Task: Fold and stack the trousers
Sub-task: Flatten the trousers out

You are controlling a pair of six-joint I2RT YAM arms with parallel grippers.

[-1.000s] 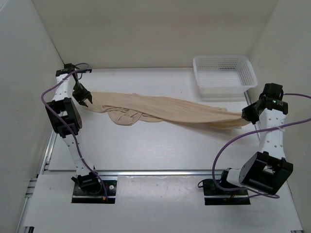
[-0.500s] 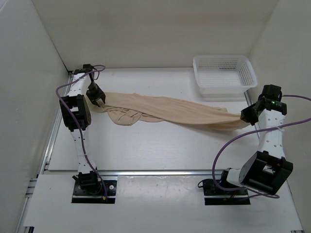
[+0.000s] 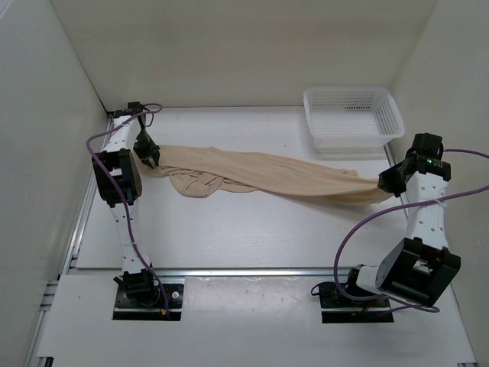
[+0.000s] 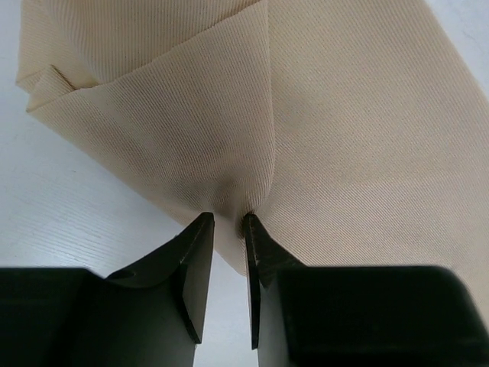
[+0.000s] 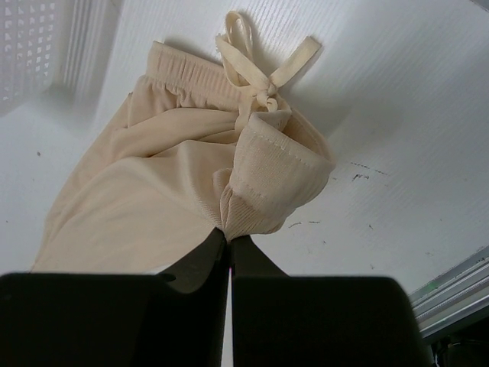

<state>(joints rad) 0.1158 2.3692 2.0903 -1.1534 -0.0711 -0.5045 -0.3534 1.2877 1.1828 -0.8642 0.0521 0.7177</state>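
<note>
The beige trousers lie stretched across the table from left to right, with a bunched fold near the left end. My left gripper is at the leg end. In the left wrist view the trousers pucker at my left gripper, whose jaws stand a narrow gap apart with the fabric edge between the tips. My right gripper is shut on the waistband end; the right wrist view shows my right gripper pinching the trousers at the drawstring hem.
A white mesh basket stands at the back right, just behind the waistband end, and shows in the right wrist view. White walls close in the left, back and right. A metal rail runs along the near table edge.
My left arm has shifted slightly right, bringing its gripper lower over the leg end. The trousers and the right arm have hardly moved.
</note>
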